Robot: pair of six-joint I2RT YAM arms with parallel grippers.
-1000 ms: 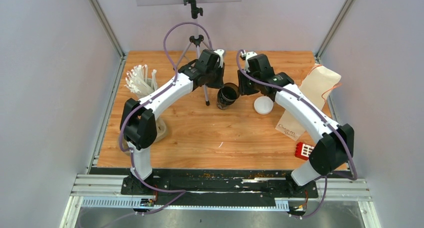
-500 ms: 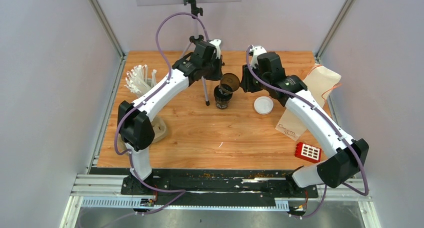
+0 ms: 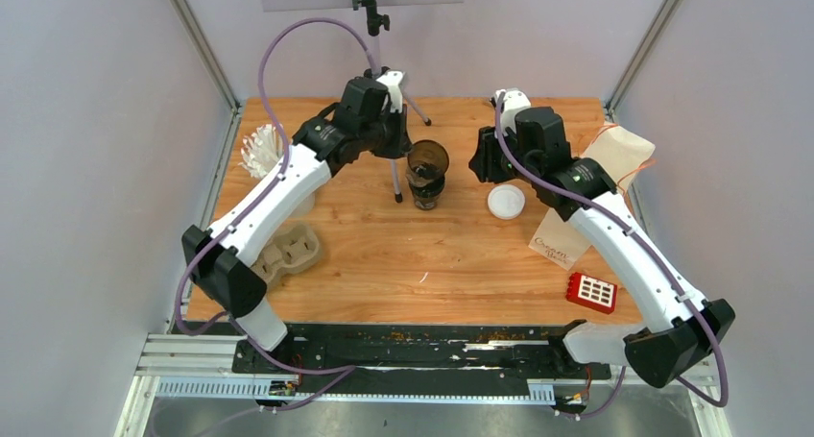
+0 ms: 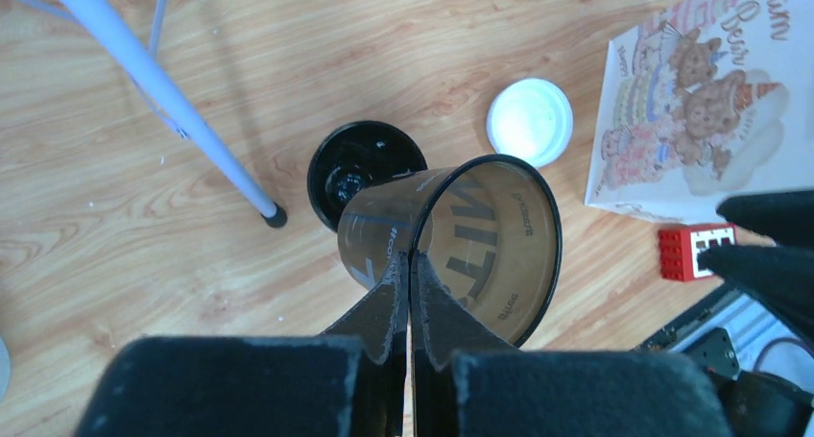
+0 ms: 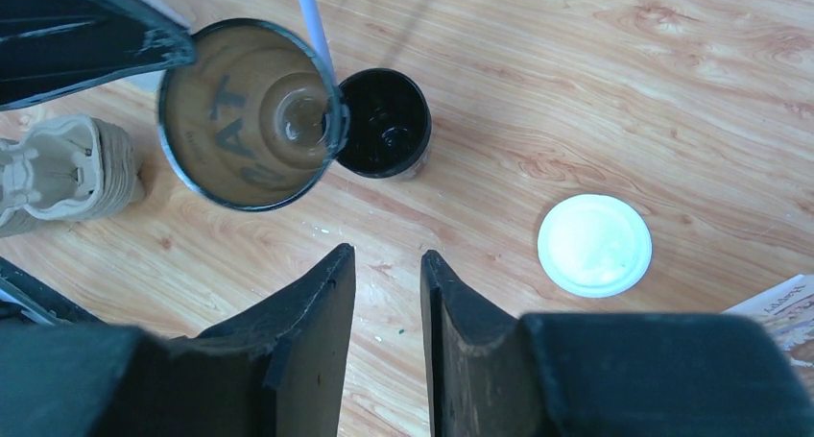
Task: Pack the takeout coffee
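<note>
Left jaws pinching brown cup (image 4: 480, 235), perhaps plastic

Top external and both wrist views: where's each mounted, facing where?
Top external: above and behind the robot, looking down on the table; left arm and right arm show.
Left wrist: on its arm, facing down; left fingers pinch the held cup.
Right wrist: likewise, facing down; right fingers open, empty.
Shared: both wrist views hold the held cup, black cup and white lid.

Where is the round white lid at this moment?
In the top view the white lid lies flat on the wooden table, right of centre, between the standing black cup and the paper bag, touching neither.
</note>
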